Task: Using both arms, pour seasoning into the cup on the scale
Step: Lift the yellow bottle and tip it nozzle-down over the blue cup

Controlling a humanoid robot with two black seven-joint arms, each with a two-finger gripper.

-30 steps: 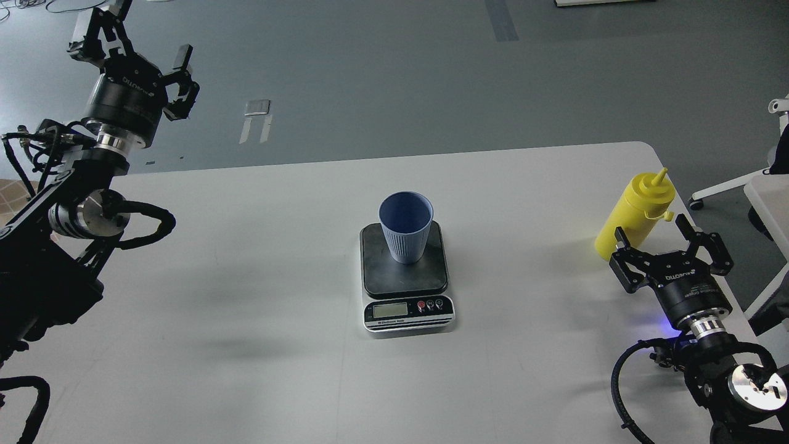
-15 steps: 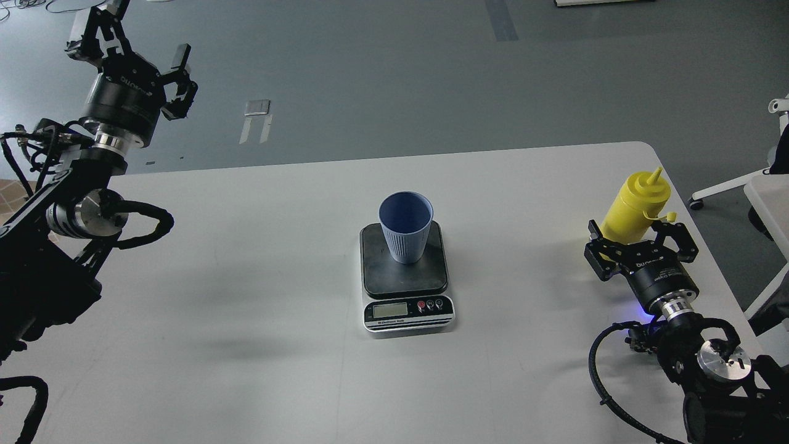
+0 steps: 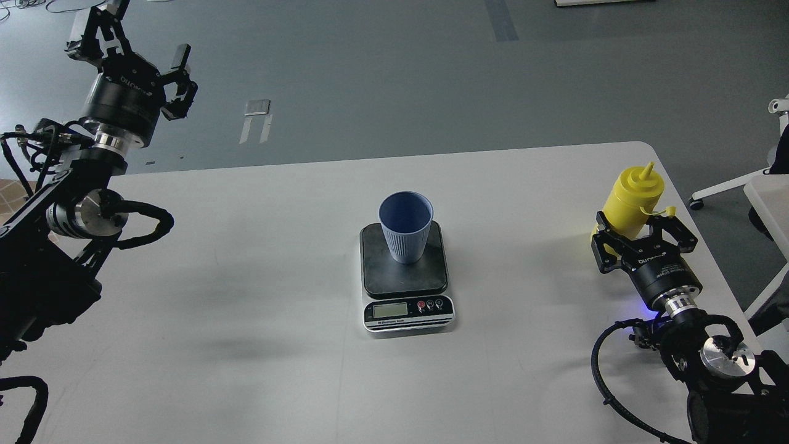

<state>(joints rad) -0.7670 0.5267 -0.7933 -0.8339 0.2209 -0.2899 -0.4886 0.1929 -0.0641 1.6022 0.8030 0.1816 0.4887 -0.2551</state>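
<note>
Item: yellow squeeze bottle (image 3: 630,198), standing near the right edge of the white counter (image 3: 259,259), pointed nozzle up, tethered cap hanging at its right side. Since a second ago its nozzle is tipping less to the right, and the bottle is showing a little further left in the view.

Item: right gripper (image 3: 641,233), now sitting around the lower body of the bottle. A second ago it was lying just in front of the bottle with its fingers (image 3: 603,246) spread wide; now they are narrowing in, one on each side of the yellow body. Whether they are pressing on it firmly cannot be told; the bottle's base is hidden behind the gripper.

Item: light blue ribbed cup (image 3: 405,226), standing upright and open-mouthed on the dark plate of the digital kitchen scale (image 3: 407,277) at mid-counter, well apart from the bottle. Both are remaining where they were.

Item: left gripper (image 3: 132,46), hanging beyond the far left corner of the counter, fingers spread apart and holding nothing, position nearly unchanged.
</note>
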